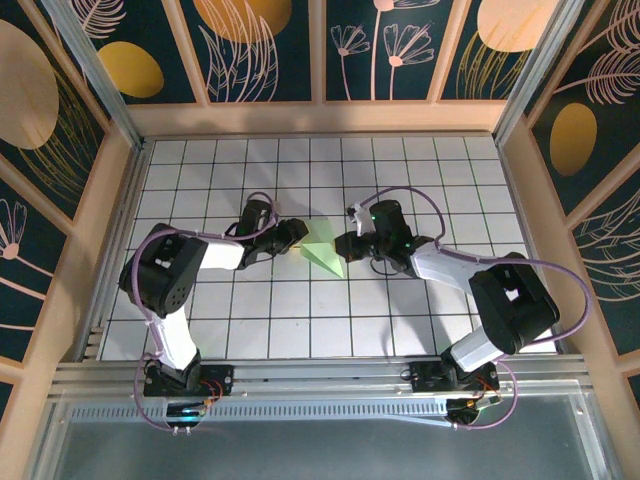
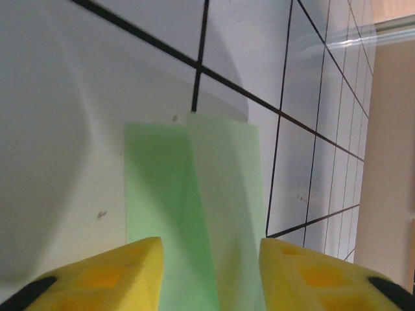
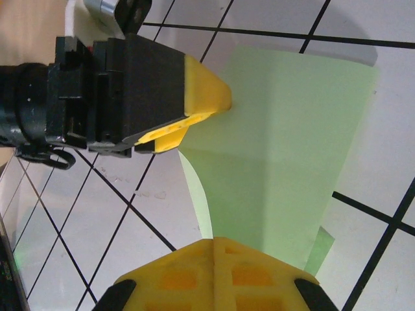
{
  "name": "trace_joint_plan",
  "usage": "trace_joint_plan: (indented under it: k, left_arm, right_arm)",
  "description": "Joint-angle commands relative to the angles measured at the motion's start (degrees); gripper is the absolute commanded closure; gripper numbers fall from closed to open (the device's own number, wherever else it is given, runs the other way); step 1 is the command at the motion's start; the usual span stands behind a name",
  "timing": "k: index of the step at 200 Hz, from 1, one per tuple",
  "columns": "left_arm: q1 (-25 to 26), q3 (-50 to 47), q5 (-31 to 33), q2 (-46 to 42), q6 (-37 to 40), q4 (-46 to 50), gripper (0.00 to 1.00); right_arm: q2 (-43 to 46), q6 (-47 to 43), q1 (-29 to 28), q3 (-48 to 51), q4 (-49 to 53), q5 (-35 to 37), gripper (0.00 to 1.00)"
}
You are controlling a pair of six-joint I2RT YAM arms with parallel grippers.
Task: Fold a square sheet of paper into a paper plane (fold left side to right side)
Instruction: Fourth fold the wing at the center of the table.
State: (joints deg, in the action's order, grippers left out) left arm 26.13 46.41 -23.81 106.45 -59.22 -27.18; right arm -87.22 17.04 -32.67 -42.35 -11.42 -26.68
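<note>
Edges should suit the light, floppy sheet of paper: right gripper pinches its right side, left gripper gapes at its left.

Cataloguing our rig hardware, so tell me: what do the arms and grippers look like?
Left arm and right arm look alike: white links, black joint housings, and a purple cable looping along each. The left gripper and right gripper have black bodies and yellow fingers with black patches.
</note>
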Motion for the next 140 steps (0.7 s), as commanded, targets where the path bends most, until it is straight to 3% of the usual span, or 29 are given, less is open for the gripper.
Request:
trace_joint_plan:
  k: [1,26,50,68,89,111,140]
  left_arm:
    - [-0.5,2.5,-1.1,1.4,1.9,-0.3,0.67]
    - [-0.5,3.0,-0.2,1.2,2.7,0.6,0.87]
    - [-0.5,2.6,0.1,0.2,2.7,1.5,0.98]
    - [-0.2,1.9,0.2,-1.1,2.3,1.5,0.99]
    - [0.2,1.3,0.2,-2.3,1.7,1.7,0.99]
    - [0.8,0.9,0.5,-3.1,1.3,1.8,0.99]
    - [1.8,0.5,1.5,-3.9,0.7,1.9,0.99]
  right_arm:
    - [1.1,0.6,0.3,0.6,-1.3,-0.2,1.0]
    - [0.6,0.2,0.5,0.2,0.5,1.6,0.99]
    - [1.6,-0.2,0.5,-0.6,3.4,4.1,0.78]
    - [3.4,-0.3,0.3,-1.8,6.6,6.9,0.65]
    - [5.8,-0.7,-0.5,-4.2,12.6,13.0,0.57]
    - [8.3,-0.8,-4.5,-7.0,19.7,24.7,0.49]
    - [7.5,1.4,-11.4,-10.2,26.6,33.7,0.46]
